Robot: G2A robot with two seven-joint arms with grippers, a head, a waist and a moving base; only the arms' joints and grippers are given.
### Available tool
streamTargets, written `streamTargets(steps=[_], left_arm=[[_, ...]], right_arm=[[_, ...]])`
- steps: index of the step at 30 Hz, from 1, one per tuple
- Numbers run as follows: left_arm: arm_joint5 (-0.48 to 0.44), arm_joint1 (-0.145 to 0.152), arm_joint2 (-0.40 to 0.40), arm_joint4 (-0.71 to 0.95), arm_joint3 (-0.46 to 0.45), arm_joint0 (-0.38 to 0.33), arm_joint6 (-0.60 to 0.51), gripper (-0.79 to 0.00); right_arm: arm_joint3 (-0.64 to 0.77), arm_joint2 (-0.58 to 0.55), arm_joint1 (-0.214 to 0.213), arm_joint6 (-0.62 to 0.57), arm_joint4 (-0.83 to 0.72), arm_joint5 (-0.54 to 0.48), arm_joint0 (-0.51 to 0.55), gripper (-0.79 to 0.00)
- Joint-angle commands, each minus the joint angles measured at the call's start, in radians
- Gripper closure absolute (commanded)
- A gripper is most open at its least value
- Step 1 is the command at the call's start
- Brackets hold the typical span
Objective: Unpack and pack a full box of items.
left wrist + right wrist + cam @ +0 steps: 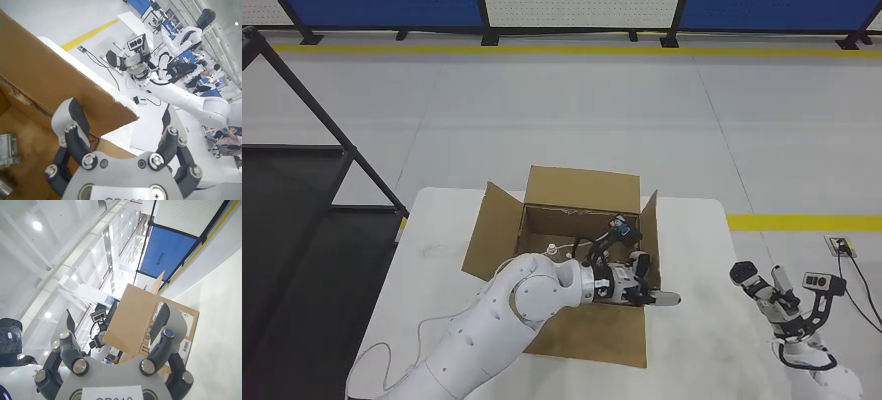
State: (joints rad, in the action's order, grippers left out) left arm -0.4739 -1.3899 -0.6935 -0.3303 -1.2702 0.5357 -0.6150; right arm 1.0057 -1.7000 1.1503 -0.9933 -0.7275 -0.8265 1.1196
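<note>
Left gripper [122, 111], spread and empty, appears to straddle the right wall of the cardboard box [587, 340] on the worktop [697, 340]; right gripper [763, 280], likewise spread, stands well apart.

Glossy white left arm [492, 330] and right arm [822, 375]; left gripper [121, 111], right gripper [116, 315] alike: grey plate [121, 170], silver screws [88, 161], black links [69, 351], ribbed black pads [158, 321], white label [112, 392].
</note>
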Motion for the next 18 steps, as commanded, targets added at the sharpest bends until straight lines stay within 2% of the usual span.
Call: streamTargets(steps=[1, 14, 18], left_arm=[[0.000, 0.000, -0.001, 0.012, 0.000, 0.000, -0.002, -0.785], [0.007, 0.001, -0.008, 0.019, 0.000, 0.011, 0.007, -0.785], [0.024, -0.017, 0.016, 0.027, 0.026, -0.018, -0.013, -0.785]], right_arm=[[-0.018, 0.001, 0.000, 0.004, -0.014, 0.000, -0.010, -0.785], [-0.021, 0.001, 0.000, 0.006, -0.015, 0.000, -0.013, -0.785], [-0.009, 0.000, 0.000, 0.024, -0.008, 0.010, -0.007, -0.785]])
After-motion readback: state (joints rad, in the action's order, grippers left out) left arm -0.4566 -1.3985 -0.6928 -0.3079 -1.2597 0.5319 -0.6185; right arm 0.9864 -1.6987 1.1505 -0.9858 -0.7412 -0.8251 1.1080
